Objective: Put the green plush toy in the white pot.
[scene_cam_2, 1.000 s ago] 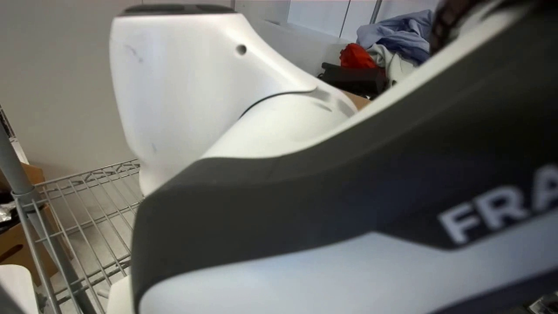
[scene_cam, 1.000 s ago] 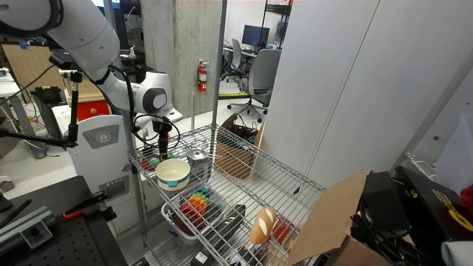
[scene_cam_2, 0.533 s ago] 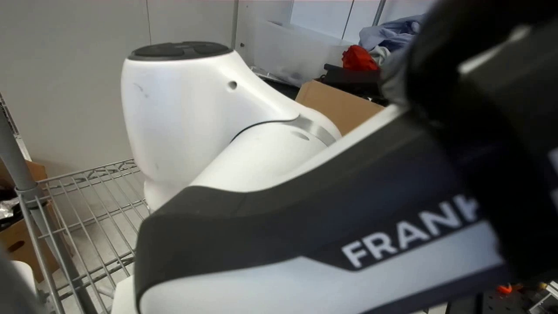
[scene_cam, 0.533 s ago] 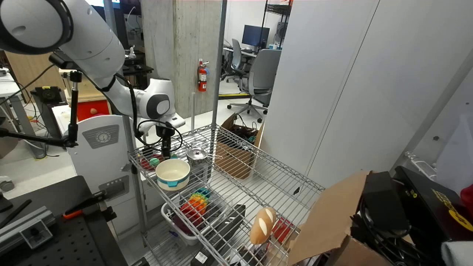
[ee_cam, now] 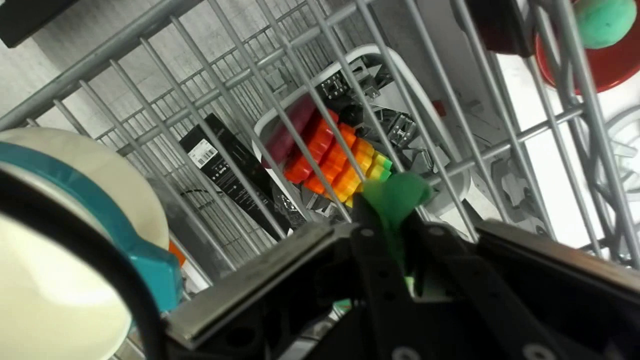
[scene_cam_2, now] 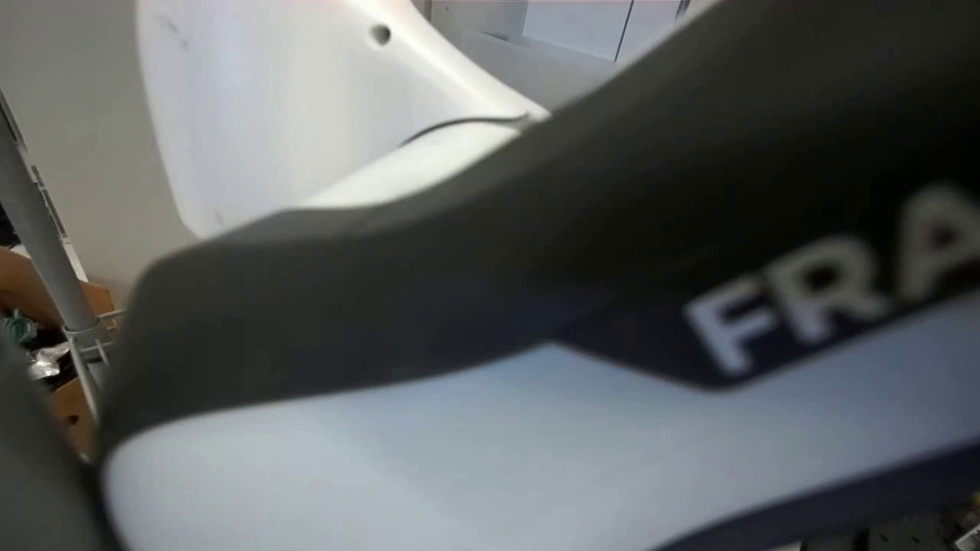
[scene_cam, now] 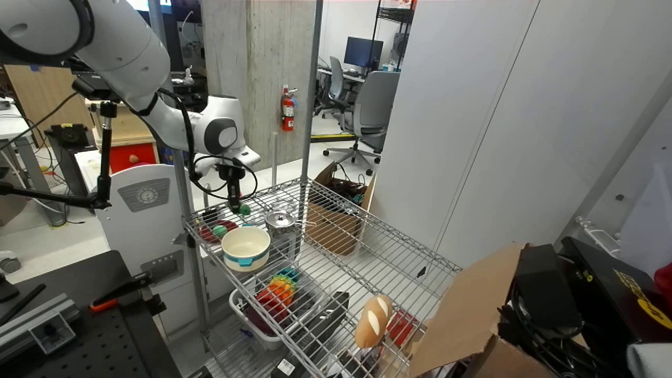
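The green plush toy (ee_cam: 397, 192) is pinched between the fingertips of my gripper (ee_cam: 392, 215), its upper part bulging out past them. In an exterior view my gripper (scene_cam: 234, 208) hangs above the wire shelf, behind the white pot, and the toy (scene_cam: 244, 209) peeks out at its tips. The white pot (scene_cam: 245, 242) stands upright near the shelf's corner, its cream inside bare and a teal band around it. Part of the pot (ee_cam: 142, 200) fills the left of the wrist view, to one side of the gripper. Another exterior view is mostly blocked by my arm (scene_cam_2: 459, 428).
Beside the pot are a red bowl (scene_cam: 207, 237) with a pale green ball (scene_cam: 219, 230) in it and a lidded metal pot (scene_cam: 280, 219). A bread loaf (scene_cam: 373, 320) lies farther along the shelf (scene_cam: 336, 257). Shelf posts (scene_cam: 310, 105) rise at the corners.
Half a second ago my gripper was down at shelf level behind the pot. Since then it has shut on the green toy and risen, lifting it off the shelf.
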You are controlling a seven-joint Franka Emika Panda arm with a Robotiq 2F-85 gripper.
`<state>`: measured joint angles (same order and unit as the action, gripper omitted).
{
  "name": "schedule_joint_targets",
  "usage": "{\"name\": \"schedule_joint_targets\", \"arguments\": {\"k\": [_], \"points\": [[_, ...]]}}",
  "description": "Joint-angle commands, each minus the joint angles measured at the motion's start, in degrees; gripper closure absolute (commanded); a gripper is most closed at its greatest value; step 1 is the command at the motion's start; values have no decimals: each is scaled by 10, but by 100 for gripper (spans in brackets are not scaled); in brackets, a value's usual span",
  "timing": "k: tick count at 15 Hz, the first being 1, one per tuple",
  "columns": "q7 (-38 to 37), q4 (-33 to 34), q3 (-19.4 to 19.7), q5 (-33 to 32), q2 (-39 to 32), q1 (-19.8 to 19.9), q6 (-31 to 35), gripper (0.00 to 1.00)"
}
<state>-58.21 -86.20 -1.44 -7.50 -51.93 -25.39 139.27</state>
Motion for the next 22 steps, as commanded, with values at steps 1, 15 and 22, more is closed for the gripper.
{"name": "schedule_joint_targets", "arguments": {"k": [1, 15, 22], "points": [[34, -82, -12, 12, 100, -3, -30, 97], [40, -220, 36, -22, 200, 83, -96, 97], [56, -182, 43, -24, 126, 99, -85, 97]]}}
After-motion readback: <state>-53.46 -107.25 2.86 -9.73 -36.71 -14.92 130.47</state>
